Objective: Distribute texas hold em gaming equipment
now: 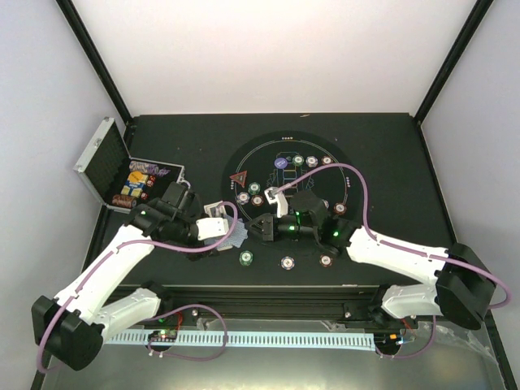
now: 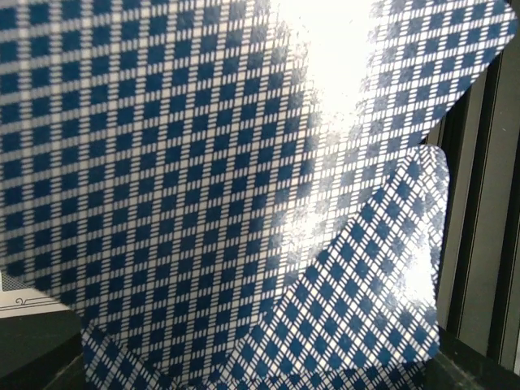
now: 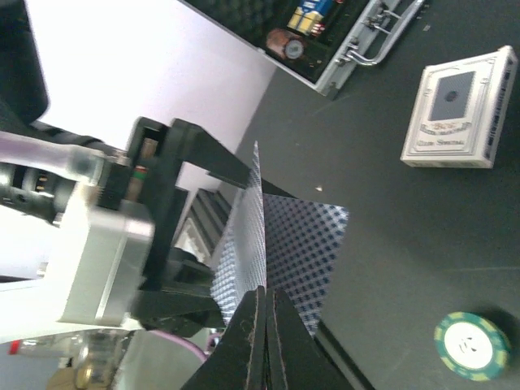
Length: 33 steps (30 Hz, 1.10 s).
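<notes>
Playing cards (image 2: 203, 187) sit fanned in my left gripper (image 1: 226, 233), narrowly clamped, at 8 o'clock of the mat (image 1: 252, 154); my right gripper (image 3: 265, 325) is pinched on a card edge. Drawing away may drag overlapping neighbours out.

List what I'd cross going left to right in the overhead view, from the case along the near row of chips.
silver case → fanned playing cards → green chip → brown-and-white chip → red-brown chip
</notes>
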Each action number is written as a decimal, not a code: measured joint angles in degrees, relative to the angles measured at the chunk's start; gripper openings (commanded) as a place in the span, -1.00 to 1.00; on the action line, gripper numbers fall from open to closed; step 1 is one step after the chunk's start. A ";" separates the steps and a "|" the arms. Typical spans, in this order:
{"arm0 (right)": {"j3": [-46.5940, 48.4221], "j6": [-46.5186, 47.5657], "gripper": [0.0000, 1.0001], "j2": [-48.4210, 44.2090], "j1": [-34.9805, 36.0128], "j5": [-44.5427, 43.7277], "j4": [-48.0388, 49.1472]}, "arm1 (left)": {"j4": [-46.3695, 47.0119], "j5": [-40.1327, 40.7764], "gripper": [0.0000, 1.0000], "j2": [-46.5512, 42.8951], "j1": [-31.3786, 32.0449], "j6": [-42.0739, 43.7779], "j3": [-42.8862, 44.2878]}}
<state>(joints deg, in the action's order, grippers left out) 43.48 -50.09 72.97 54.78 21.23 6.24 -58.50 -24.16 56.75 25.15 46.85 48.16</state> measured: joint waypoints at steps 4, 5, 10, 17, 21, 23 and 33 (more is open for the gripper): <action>0.00 -1.88 -0.98 -0.13 -0.02 2.08 2.75 | 0.50 -0.02 -0.97 -0.13 0.00 0.00 -0.42; 0.00 -2.56 -0.98 -0.17 -0.04 2.69 3.54 | 0.55 -0.02 -0.97 -0.13 0.00 0.00 -0.42; -0.04 -5.01 -0.98 -0.61 -0.52 5.07 7.23 | 1.22 -0.02 -0.97 -0.11 0.00 0.00 -0.44; -0.28 -7.56 -0.98 -0.94 -2.58 7.37 10.73 | 1.57 -0.02 -0.97 -0.11 0.00 0.02 -0.85; -0.55 -7.93 -0.98 -0.83 -4.44 8.39 11.39 | 1.53 -0.02 -0.97 -0.11 -0.02 0.04 -0.92; -0.48 -7.87 -0.98 -0.26 -6.14 9.05 11.50 | 1.42 0.00 -0.97 -0.11 -0.09 0.07 -1.09; 10.93 -3.13 -0.98 20.02 -16.52 13.29 9.44 | -2.36 1.03 -0.97 -1.05 -1.14 1.57 -1.09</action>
<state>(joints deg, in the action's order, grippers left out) 54.41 -53.21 92.99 38.26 34.52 15.68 -60.86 -23.14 55.70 24.01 48.42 47.07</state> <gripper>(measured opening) 0.012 0.673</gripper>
